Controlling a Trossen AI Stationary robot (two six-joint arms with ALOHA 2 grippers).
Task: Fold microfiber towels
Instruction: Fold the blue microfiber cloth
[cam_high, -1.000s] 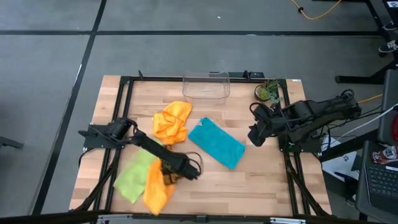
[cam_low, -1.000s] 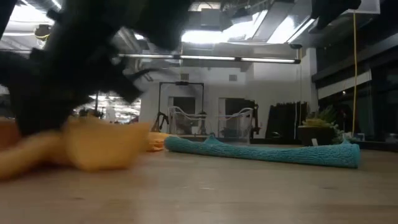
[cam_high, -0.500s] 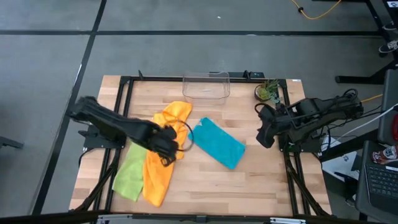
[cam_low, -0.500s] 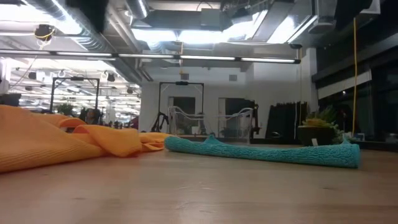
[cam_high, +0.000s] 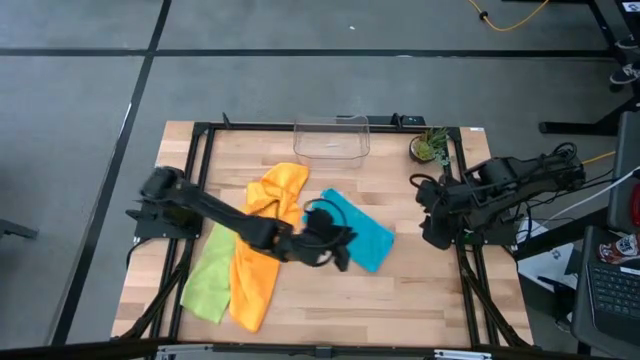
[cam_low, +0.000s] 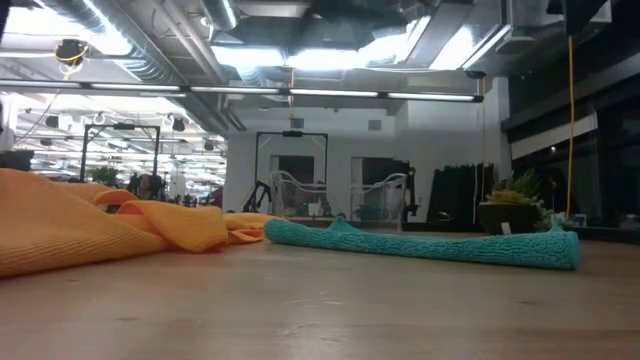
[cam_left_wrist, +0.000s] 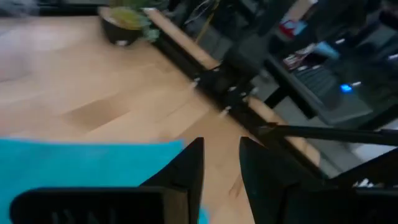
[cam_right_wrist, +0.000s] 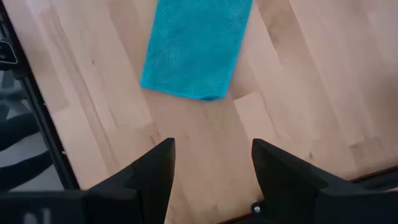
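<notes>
Over the oblong, nubby teal towel (cam_high: 352, 232) hangs the left gripper (cam_high: 340, 243).

a teal blue towel (cam_high: 352, 230) is seen on the pale wood-grain counter (cam_high: 420, 290), which is framed in black. two orange towels are shown, one (cam_high: 280, 192) crumpled, the other (cam_high: 252, 282) stretched long beside a lime green towel (cam_high: 207, 282). both arms are dark. a clear plastic bin (cam_high: 331, 137) and a green plant (cam_high: 431, 146) are seen at the far edge
</notes>
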